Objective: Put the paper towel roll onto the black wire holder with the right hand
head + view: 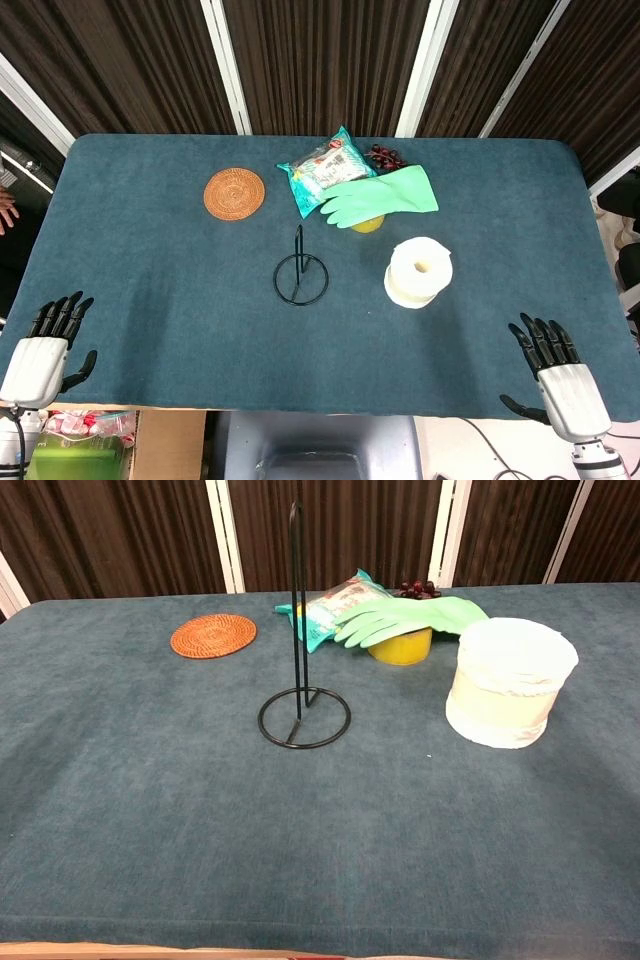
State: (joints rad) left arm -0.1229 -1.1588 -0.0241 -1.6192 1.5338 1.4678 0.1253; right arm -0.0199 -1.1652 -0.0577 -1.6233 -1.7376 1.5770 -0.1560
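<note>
A white paper towel roll (pixel 419 271) (pixel 508 681) stands upright on the teal table, right of centre. The black wire holder (pixel 300 274) (pixel 301 692), a ring base with a tall upright rod, stands to its left. My right hand (pixel 553 372) hovers over the table's front right corner with fingers spread, holding nothing, well away from the roll. At the front left corner my left hand (pixel 49 342) hovers the same way, fingers apart and empty. The chest view shows neither hand.
Behind the holder lie a round woven coaster (pixel 234 193), a snack bag (pixel 323 170), a green rubber glove (pixel 383 196) draped over a yellow bowl (pixel 399 646), and dark grapes (pixel 386 156). The table's front edge (pixel 300 942) runs just past the hands.
</note>
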